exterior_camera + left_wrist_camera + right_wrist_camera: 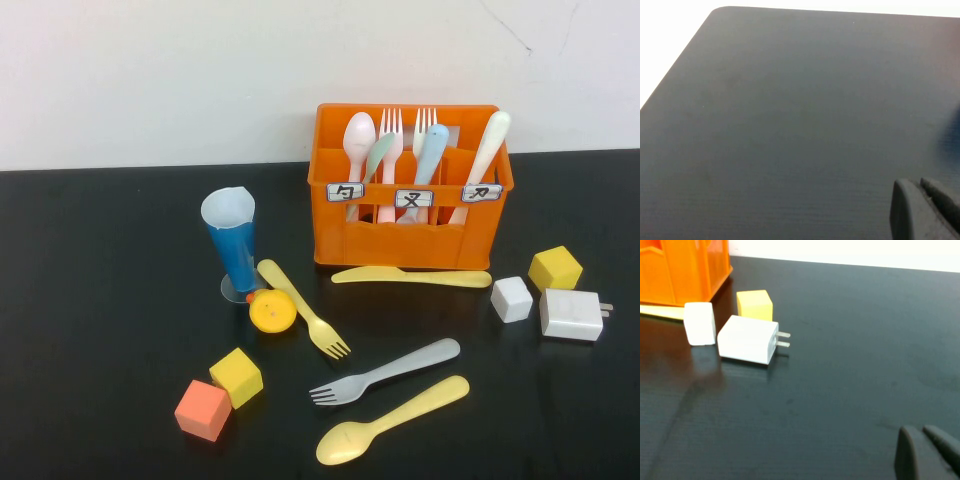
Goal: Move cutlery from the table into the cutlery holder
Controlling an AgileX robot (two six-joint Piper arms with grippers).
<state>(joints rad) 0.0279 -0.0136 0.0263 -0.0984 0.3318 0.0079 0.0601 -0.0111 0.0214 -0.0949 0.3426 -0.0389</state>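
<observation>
The orange cutlery holder (410, 240) stands at the back middle of the black table (100, 300) with several pieces upright in it. On the table lie a yellow knife (410, 276) right in front of the holder, a yellow fork (305, 312), a pale grey fork (385, 372) and a yellow spoon (392, 420). Neither arm shows in the high view. My left gripper (916, 183) is shut and empty over bare table near a corner. My right gripper (920, 430) is shut and empty, well away from the holder (680, 270).
A blue cone cup (233, 245) and a yellow-orange round toy (272, 311) sit by the yellow fork. A yellow cube (237, 377) and a salmon cube (203, 410) lie front left. A white cube (511, 299), a yellow cube (555, 268) and a white charger (572, 314) lie at the right.
</observation>
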